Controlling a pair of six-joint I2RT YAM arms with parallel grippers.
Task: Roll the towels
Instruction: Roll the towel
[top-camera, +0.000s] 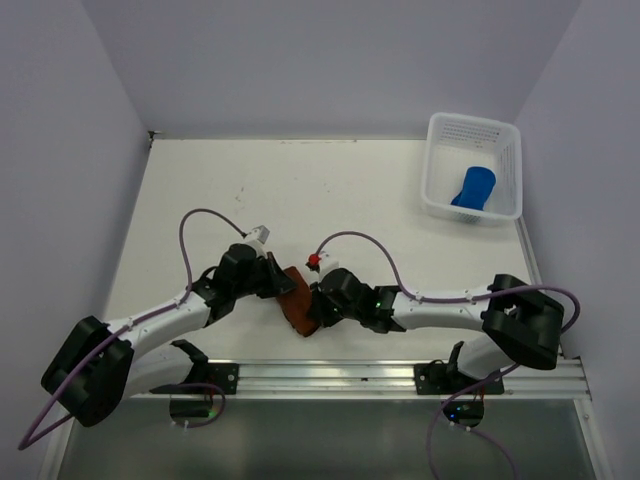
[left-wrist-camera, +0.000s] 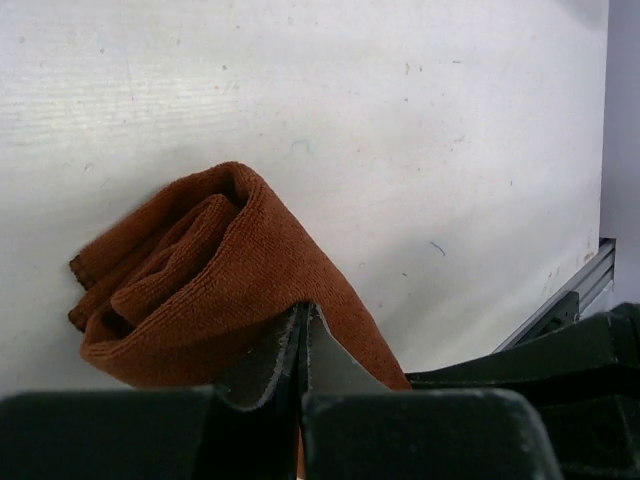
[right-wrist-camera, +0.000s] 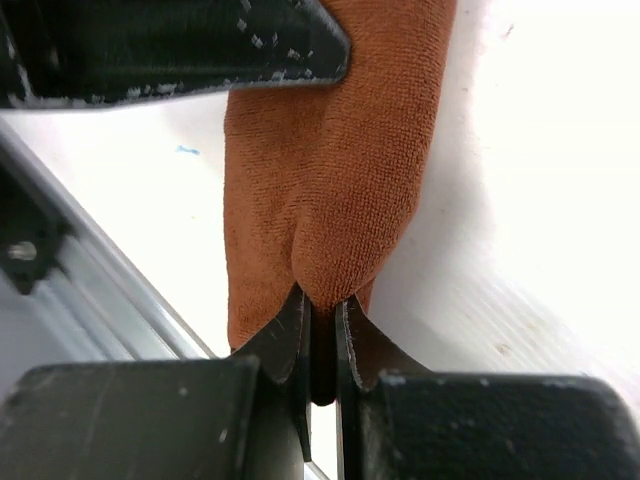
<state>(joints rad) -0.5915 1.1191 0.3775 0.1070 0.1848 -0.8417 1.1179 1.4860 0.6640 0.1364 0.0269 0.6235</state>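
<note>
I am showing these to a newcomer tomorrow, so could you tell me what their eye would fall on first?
The left gripper and the right gripper meet at the near middle of the table, both pinched shut on the brown towel between them. Far off at the back right, the blue towel sits rolled up inside the white basket.

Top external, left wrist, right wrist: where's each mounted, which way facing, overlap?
Top external: above and behind the bases, facing down at the table; shows left arm, right arm, rust-brown towel, blue towel in the basket.
Left wrist: on left arm, looking along the left end effector, shut on the towel's edge.
Right wrist: on right arm, looking along the right end effector, pinching a towel fold.
Shared: both wrist views show the rust-brown towel, from opposite sides.
</note>
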